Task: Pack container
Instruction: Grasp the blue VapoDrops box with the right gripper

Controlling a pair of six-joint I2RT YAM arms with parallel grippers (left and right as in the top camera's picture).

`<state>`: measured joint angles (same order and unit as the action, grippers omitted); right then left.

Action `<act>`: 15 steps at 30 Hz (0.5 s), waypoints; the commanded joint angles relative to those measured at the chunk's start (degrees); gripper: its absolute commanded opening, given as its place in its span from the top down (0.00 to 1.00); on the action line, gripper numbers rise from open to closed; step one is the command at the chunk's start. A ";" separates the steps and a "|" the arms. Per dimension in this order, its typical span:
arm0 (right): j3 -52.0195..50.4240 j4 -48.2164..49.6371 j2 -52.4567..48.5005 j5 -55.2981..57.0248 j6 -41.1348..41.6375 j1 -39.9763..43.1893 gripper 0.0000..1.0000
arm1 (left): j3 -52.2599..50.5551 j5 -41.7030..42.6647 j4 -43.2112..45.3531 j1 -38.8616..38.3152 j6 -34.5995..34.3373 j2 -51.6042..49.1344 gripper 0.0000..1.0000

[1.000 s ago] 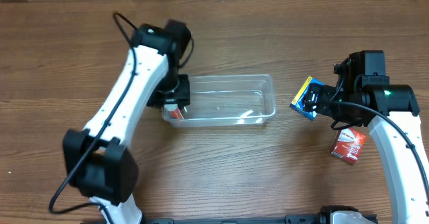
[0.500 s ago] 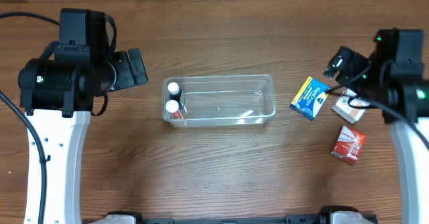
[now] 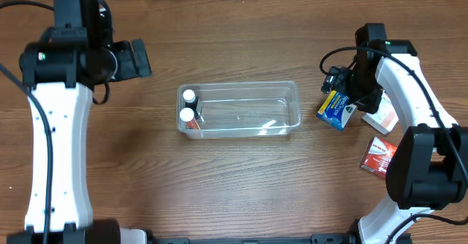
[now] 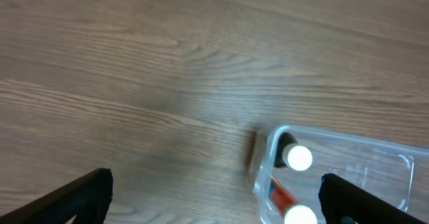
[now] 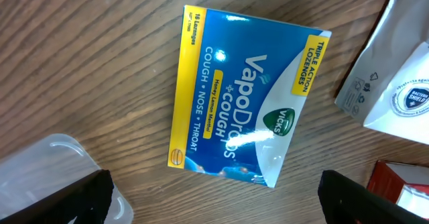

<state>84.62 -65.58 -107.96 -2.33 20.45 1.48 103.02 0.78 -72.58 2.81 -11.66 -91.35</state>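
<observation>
The clear container (image 3: 252,114) lies mid-table. Two white-capped bottles (image 3: 189,106) stand in its left end, one of them red. In the left wrist view the container's corner (image 4: 348,147) and the bottle caps (image 4: 298,158) show. My left gripper (image 3: 140,60) is open and empty, up and left of the container; its fingers (image 4: 214,207) are spread wide. My right gripper (image 3: 342,90) is open over a blue and yellow VapoDrops box (image 3: 335,109), which lies flat on the table (image 5: 241,96) between the spread fingers (image 5: 214,207).
A white box (image 3: 382,116) lies right of the blue box and shows in the right wrist view (image 5: 395,76). A red box (image 3: 379,157) lies nearer the front, its corner in the right wrist view (image 5: 397,184). The container's right corner (image 5: 47,174) is near the blue box.
My left gripper left the container's left end and drew back up and left; two bottles now show in the container. My right gripper moved over the blue box.
</observation>
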 commanded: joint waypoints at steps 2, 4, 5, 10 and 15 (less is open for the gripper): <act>-2.23 1.49 0.39 2.08 -1.16 0.22 0.00 | 0.22 5.33 0.22 4.52 5.70 -5.73 0.00; -3.69 2.60 0.37 2.27 -1.18 0.22 0.00 | 0.22 5.25 -0.07 4.57 5.75 -6.88 0.00; -4.28 3.39 0.24 2.27 -1.18 0.22 0.00 | 0.22 5.31 -0.13 4.55 5.70 -7.19 0.00; -7.34 8.92 -0.50 2.27 -1.20 0.20 0.00 | 0.22 5.29 -0.63 4.52 5.75 -7.32 0.00; -7.67 12.74 -5.27 2.27 -1.86 0.20 0.00 | 0.22 5.27 -0.85 4.50 5.92 -7.32 0.00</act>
<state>77.36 -54.17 -110.87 -0.60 19.27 1.48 103.00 5.41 -73.28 7.22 -7.01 -98.43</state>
